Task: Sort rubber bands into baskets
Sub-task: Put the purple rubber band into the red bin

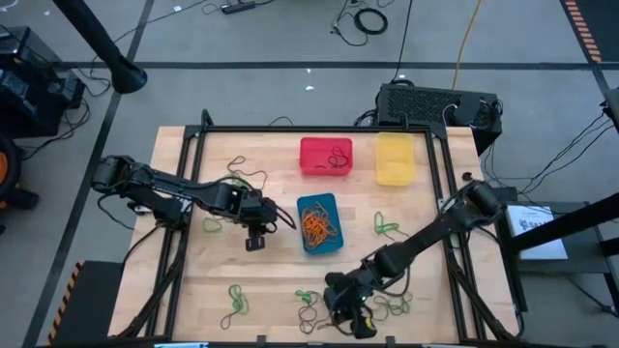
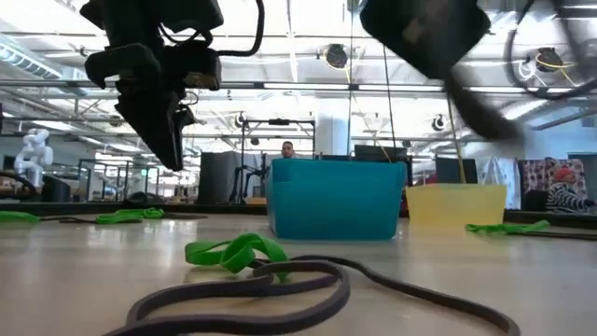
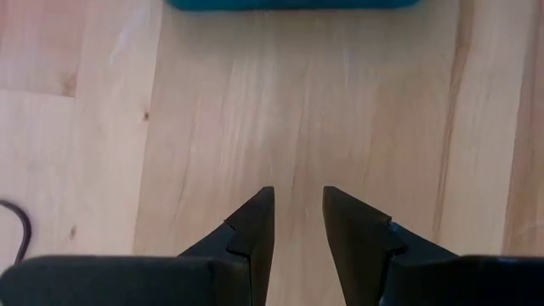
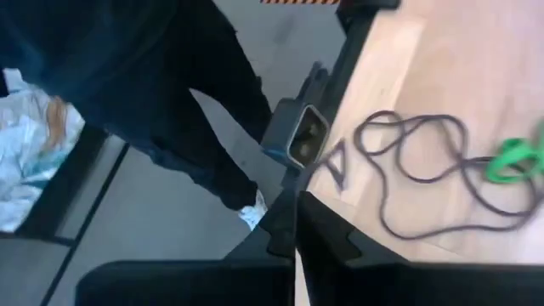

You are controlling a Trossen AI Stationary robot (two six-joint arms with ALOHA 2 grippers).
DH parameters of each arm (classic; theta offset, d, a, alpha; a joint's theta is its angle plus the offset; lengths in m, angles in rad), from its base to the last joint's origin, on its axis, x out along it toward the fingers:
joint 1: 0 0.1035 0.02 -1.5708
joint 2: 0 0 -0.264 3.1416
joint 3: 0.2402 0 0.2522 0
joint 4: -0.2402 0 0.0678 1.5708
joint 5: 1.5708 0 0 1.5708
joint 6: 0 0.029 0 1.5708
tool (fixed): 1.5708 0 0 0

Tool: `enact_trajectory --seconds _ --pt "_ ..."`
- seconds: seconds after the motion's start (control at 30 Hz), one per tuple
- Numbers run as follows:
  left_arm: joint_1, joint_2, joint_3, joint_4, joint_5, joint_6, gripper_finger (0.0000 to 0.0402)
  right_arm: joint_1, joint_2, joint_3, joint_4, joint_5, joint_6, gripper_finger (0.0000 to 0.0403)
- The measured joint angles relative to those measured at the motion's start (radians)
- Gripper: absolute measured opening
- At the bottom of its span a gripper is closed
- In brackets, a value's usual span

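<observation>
Two dark jointed arms, black wedge-shaped fingers (image 3: pixel 255 234), black cables along the links

Wooden table (image 1: pixel 271 275) centre frame, black frame rails around it. Black perforated box (image 1: pixel 426 104) upper right. Yellow cable (image 1: pixel 468 39) on grey floor (image 1: pixel 242 87), top right.

Bare wood between blue basket (image 1: pixel 318 221) and yellow basket (image 1: pixel 395 159); front edge band-strewn.

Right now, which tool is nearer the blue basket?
Left. The left tool hovers just beside the blue basket, open and empty. The right tool sits at the table's near edge, well away from it.
</observation>
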Motion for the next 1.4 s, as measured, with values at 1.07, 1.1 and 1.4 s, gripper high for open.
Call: enact_trajectory --seconds 1.07,1.1,1.4 --pt "0.032 -0.075 0.033 0.090 -0.057 -0.061 0.0109 -0.841 -0.317 -0.032 -0.348 0.531 -0.360 0.0000" --pt "0.042 -0.089 0.044 0.093 -0.077 -0.061 0.0109 -0.871 -0.305 -0.032 -0.347 0.486 -0.369 0.0000" --pt "0.104 -0.242 0.064 0.139 -0.211 -0.157 0.0109 -0.990 -0.131 -0.031 -0.247 0.318 -0.416 0.0000"
